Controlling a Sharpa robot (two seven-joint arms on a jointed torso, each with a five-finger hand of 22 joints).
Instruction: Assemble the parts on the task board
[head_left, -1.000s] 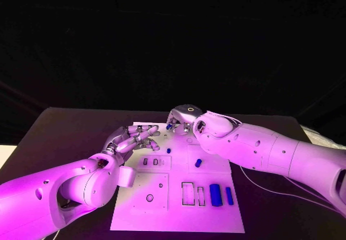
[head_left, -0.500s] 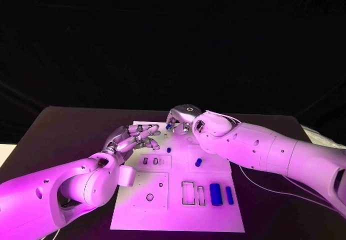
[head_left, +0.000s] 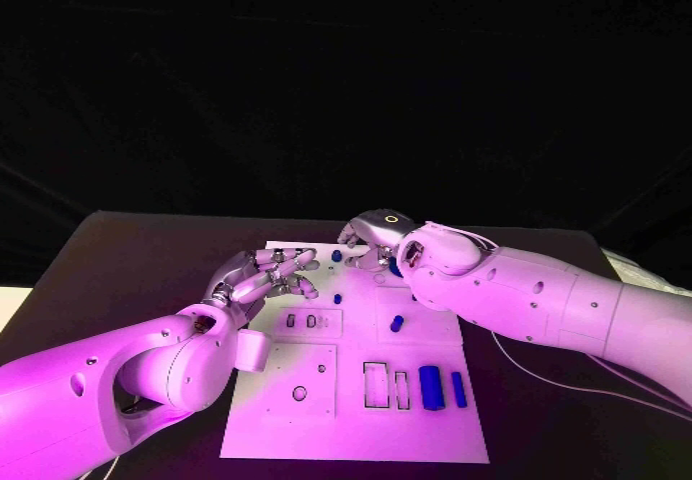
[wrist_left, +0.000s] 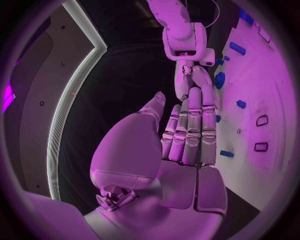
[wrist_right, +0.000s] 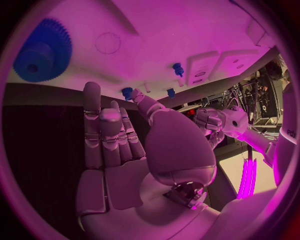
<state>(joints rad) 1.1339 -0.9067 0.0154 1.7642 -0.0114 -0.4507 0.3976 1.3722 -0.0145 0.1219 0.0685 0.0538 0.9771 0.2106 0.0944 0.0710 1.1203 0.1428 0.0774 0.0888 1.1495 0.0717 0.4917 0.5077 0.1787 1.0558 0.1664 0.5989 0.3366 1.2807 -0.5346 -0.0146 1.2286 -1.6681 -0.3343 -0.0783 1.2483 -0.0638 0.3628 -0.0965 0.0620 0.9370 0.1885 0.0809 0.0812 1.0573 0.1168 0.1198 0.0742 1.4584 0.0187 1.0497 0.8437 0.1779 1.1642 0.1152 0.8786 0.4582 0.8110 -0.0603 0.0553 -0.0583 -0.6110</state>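
Note:
The white task board (head_left: 361, 420) lies in the middle of the table. My right hand (head_left: 372, 238) hovers over its far edge with fingers curved, part open, and nothing in them. A blue gear (wrist_right: 42, 52) stands on the board beside that hand (wrist_right: 115, 145), and it also shows under the wrist (head_left: 392, 268). Small blue pegs (head_left: 336, 256) (head_left: 338, 298) stand nearby. My left hand (head_left: 271, 275) is over the board's far left corner, fingers extended together and empty (wrist_left: 187, 135). A short blue cylinder (head_left: 397, 324) lies mid-board. Two longer blue bars (head_left: 430, 387) (head_left: 459, 390) lie at the near right.
Empty outlined slots (head_left: 375, 386) sit next to the bars, and smaller recesses (head_left: 307, 322) and a round hole (head_left: 299, 395) lie on the board's left half. Dark table (head_left: 130, 270) surrounds the board. A thin cable (head_left: 498, 350) trails under my right arm.
My right hand and arm have shifted a little to the right, leaving the small peg at the far edge clear and uncovering the gear. The left hand has barely moved.

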